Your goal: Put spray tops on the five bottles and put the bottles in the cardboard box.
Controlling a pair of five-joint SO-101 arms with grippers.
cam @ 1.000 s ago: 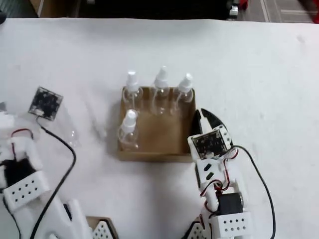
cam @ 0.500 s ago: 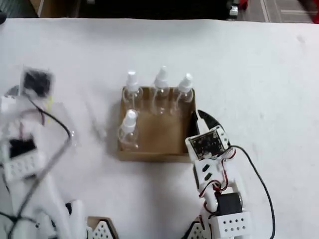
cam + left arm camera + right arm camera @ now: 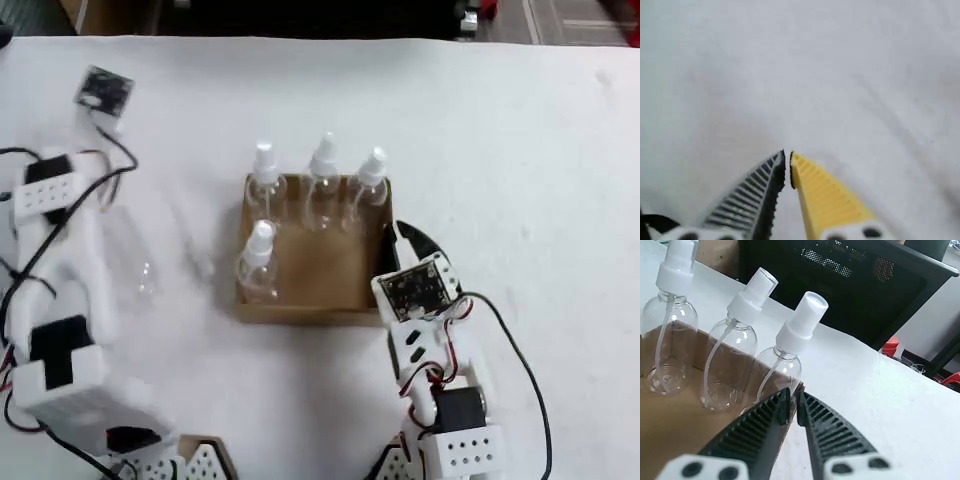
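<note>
Four spray-topped bottles (image 3: 323, 195) stand in the cardboard box (image 3: 300, 312), three lined along its far wall, apparently leaving floor for the fifth. The right claw (image 3: 792, 402), tips together, sits just outside the box's right wall; the left claw (image 3: 787, 156), also closed and empty, hangs over open surface (image 3: 520, 150) well left of it.

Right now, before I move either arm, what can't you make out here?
1. High view: a faint clear shape lies left of the cardboard box. It is too faint to tell whether it is a bottle or carries a spray top.
2. Left wrist view: the table beyond the left gripper is blurred.
3. Right wrist view: the right gripper covers the base of the nearest bottle.
</note>
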